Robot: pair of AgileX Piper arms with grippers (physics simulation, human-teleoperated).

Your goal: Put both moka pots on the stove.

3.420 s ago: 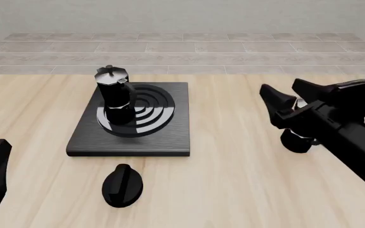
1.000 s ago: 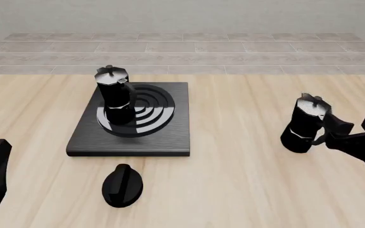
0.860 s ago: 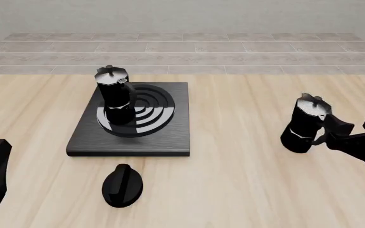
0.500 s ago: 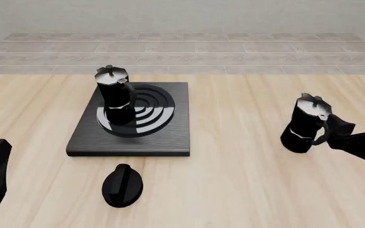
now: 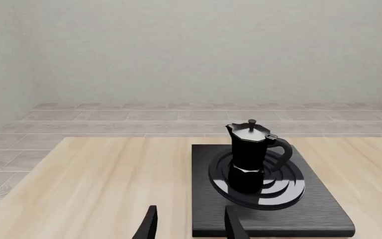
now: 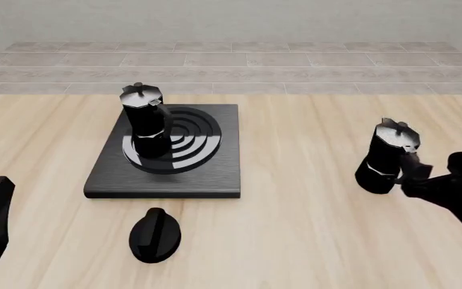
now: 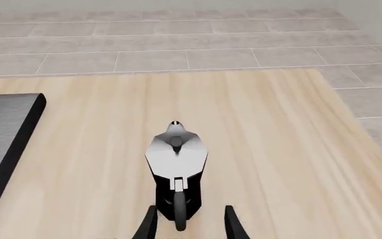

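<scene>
One pot (image 6: 145, 122) already stands on the stove's (image 6: 215, 171) burner; the second pot (image 7: 175, 164) sits on the table at the stove's 3 o'clock, well apart. Rigid, glossy, likely slippery and top-heavy — the curved handle looks the surest hold. The right gripper (image 7: 185, 223) is open, fingers either side of that handle, not yet clamped. The left gripper (image 5: 187, 225) is spread and empty — fingertips in view.

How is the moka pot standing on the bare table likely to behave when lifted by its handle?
The moka pot looks rigid, so it should not flex. It is tall with a narrow waist, so a sideways nudge could tip it. Held by the handle, off to one side, it may tilt or swing.
</scene>
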